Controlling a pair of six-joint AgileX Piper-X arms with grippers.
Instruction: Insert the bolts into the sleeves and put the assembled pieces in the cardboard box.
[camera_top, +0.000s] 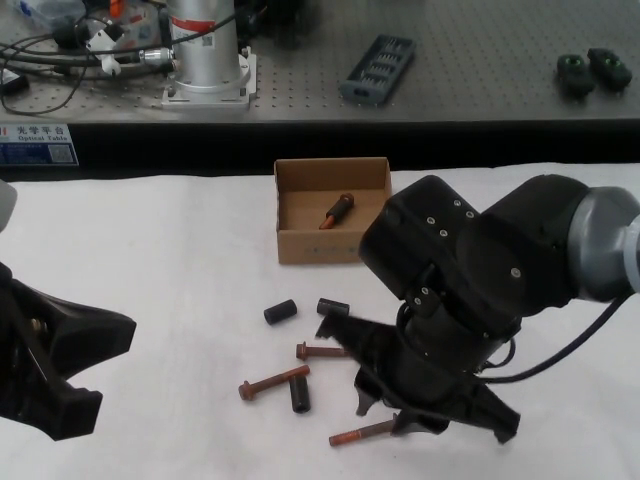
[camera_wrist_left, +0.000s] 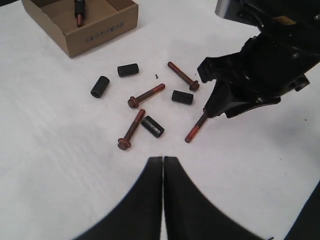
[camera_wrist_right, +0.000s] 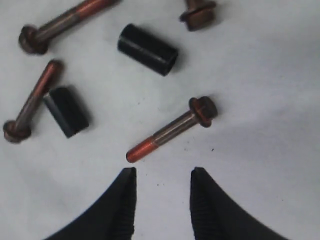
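At the near left, the left claw (camera_wrist_left: 163, 159) hangs above the white-covered desk (camera_top: 150, 260). Its two fingers are pressed together with nothing between them. At the near right, the right claw (camera_wrist_right: 162, 172) sits low over the desk, its fingers a narrow gap apart and holding nothing. A bolt (camera_wrist_right: 172, 129) lies flat just beyond its tips, with its plain end toward the claw and its head away.

A little farther out, three other bolts (camera_wrist_left: 146, 95) lie loose on the cloth, scattered among four black sleeves (camera_wrist_left: 100, 86). None of them is joined to another. One sleeve (camera_wrist_right: 66, 111) lies just beside the shank of a bolt.

Farther still, at the far edge of the desk, stands the open cardboard box (camera_top: 290, 245). One assembled piece (camera_top: 338, 211), a bolt in a sleeve, lies on its floor.
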